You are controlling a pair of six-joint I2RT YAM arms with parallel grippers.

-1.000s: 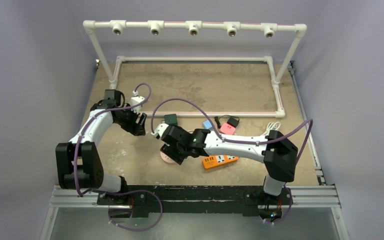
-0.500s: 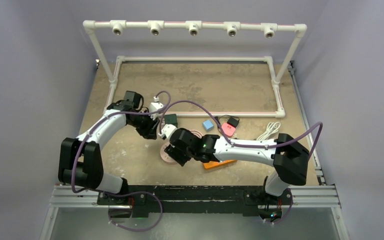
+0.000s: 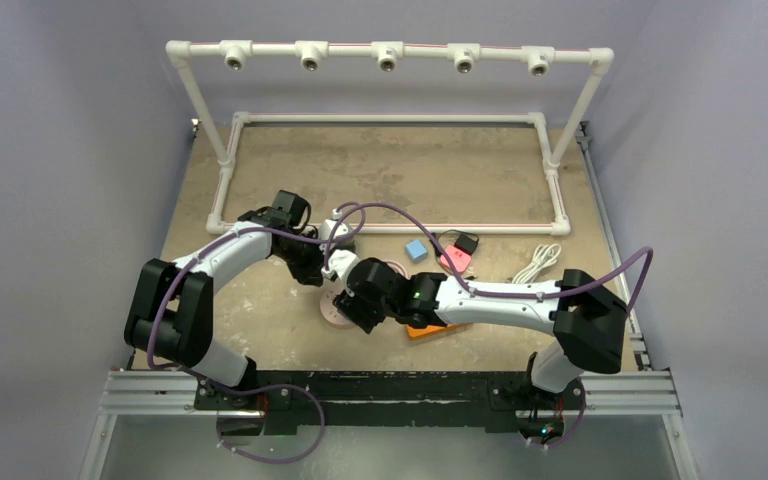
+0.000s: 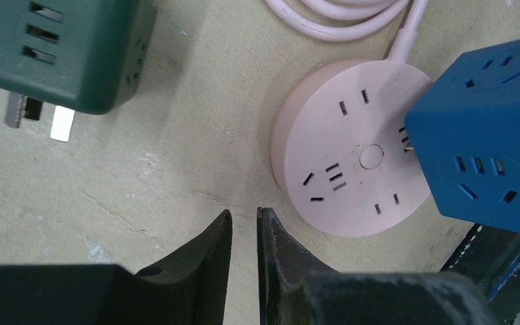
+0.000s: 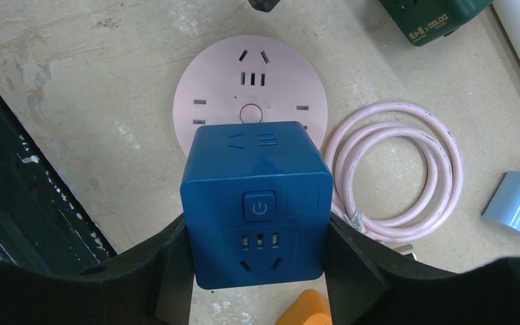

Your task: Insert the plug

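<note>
— Blue cube: where?
— Clamped in the right tool, over the pink socket disc.
— The left tool?
— Nearly together, empty, just beside the disc on the desk.

White "DELIXI" lettering on green adapter; power symbol on blue cube socket button.

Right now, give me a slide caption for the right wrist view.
Right pincer holds blue cube socket over round pink power strip, beside its coiled cord.
</note>
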